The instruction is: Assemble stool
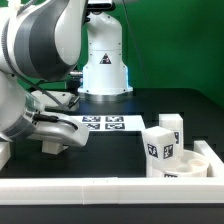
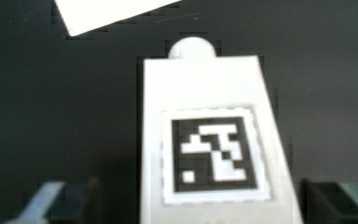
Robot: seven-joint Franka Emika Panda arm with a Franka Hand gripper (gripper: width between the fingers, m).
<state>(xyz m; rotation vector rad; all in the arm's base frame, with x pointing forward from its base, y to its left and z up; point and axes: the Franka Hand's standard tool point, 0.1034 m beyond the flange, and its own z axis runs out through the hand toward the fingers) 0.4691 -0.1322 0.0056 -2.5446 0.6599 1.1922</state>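
In the wrist view a white blocky stool leg (image 2: 206, 130) with a black-and-white tag lies on the black table, its peg end pointing away. My gripper (image 2: 194, 208) is open. Its dark fingers (image 2: 51, 205) stand on either side of the leg's near end, with a gap on each side. In the exterior view my gripper (image 1: 52, 138) is low over the table at the exterior view's left, and the leg under it is mostly hidden. The round white seat (image 1: 186, 168) sits at the right with two tagged legs (image 1: 157, 145) (image 1: 171, 127) standing upright on it.
The marker board (image 1: 105, 123) lies flat at mid-table, and its corner shows in the wrist view (image 2: 114, 14). White border rails run along the front edge (image 1: 100, 186) and around the right corner (image 1: 212, 152). The robot base (image 1: 104, 62) stands at the back.
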